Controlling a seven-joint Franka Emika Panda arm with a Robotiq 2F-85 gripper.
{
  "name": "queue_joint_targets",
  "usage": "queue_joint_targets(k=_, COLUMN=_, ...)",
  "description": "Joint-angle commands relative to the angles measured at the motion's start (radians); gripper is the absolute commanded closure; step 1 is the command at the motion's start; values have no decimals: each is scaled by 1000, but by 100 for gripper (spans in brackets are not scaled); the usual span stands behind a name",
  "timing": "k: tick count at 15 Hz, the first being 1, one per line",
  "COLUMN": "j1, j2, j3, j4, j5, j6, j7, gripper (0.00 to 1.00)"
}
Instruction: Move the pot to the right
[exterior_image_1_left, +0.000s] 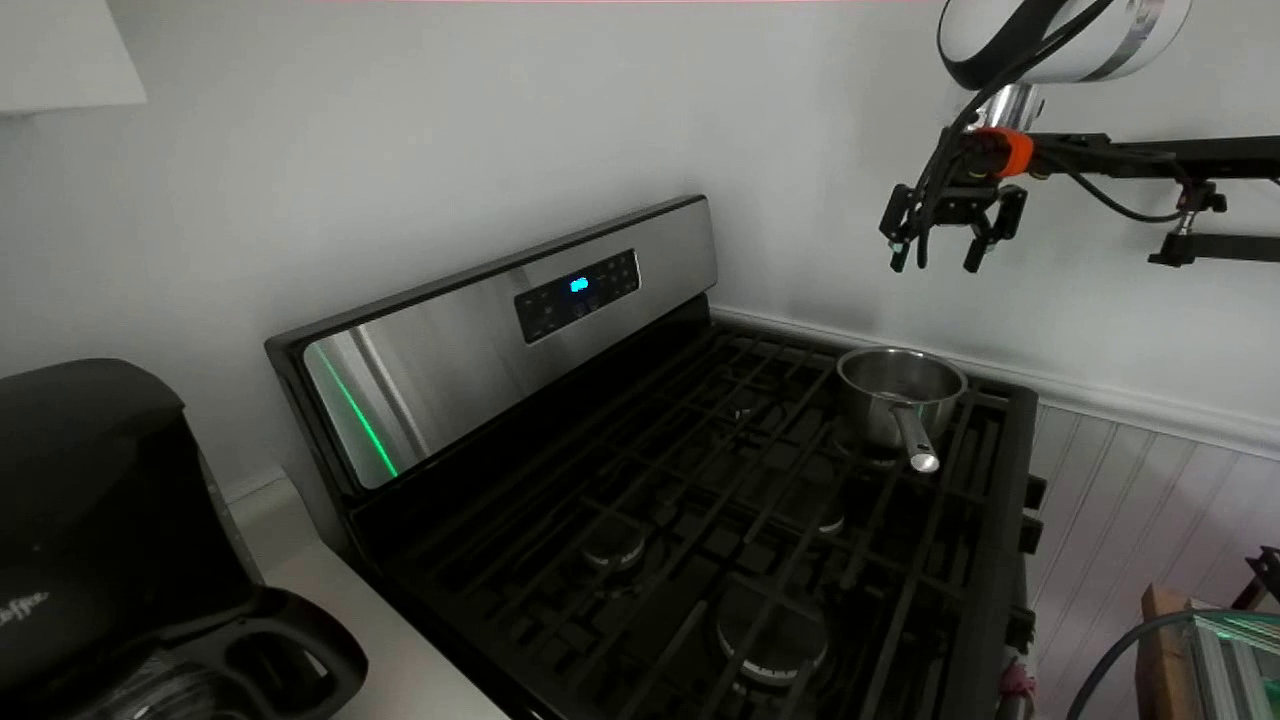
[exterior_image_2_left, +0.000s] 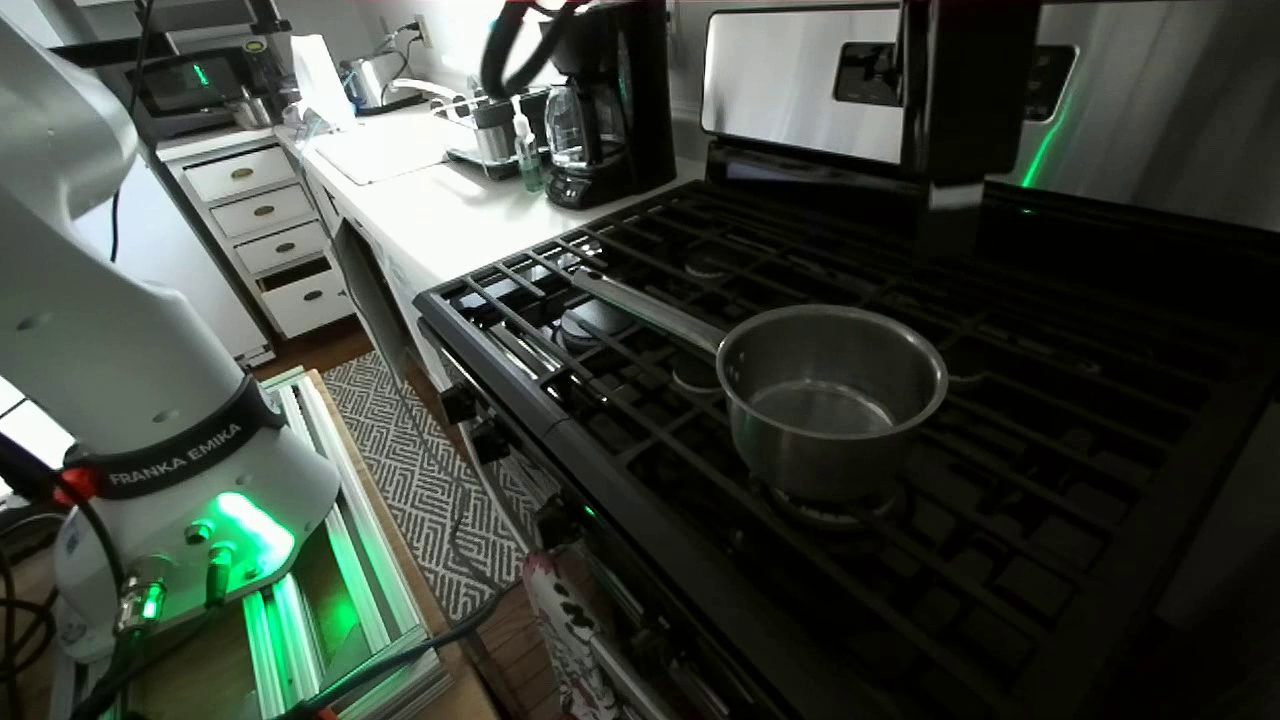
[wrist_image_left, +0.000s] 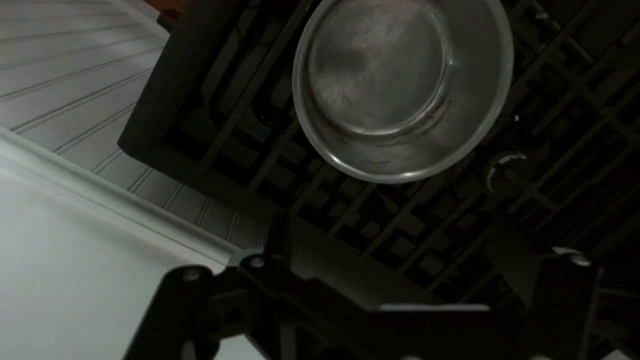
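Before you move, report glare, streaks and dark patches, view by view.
In an exterior view, the counter is washed out and the stovetop mostly dark; in both exterior views, a green streak slants across the panel; in the wrist view, the pot has glints on its rim, and the dark gripper partly blends into the stovetop.

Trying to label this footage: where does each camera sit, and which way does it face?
An exterior view: high near the coffee maker, facing across the stove toward the pot; arm's end, open jaws visible.
An exterior view: apparently by the stove's opposite end, facing the counter; robot's base, lower arm visible.
Wrist view: on the arm, facing down into the pot; jaws along the bottom edge.
Both exterior views share the stove, pot and coffee maker.
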Motion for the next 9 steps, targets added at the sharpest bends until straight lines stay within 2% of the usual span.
queue_joint_targets(k=1, j1=2, j2=-91, j3=35, j4=-40, j5=-96, j6=14, j7=94, gripper=0)
queue_joint_targets(k=3, j1=2, j2=-110, j3=47, j4=-43, j5=-102, j6=7, j7=90, gripper=0)
queue_joint_targets(k=4, j1=2, j2=-63, j3=36, j4=-5, j5=-66, j6=-5, j7=59, gripper=0)
queue_joint_targets(k=9, j1=2, j2=-80, j3=43, j4=-11, j5=-70, j6=-5, j7=59, gripper=0)
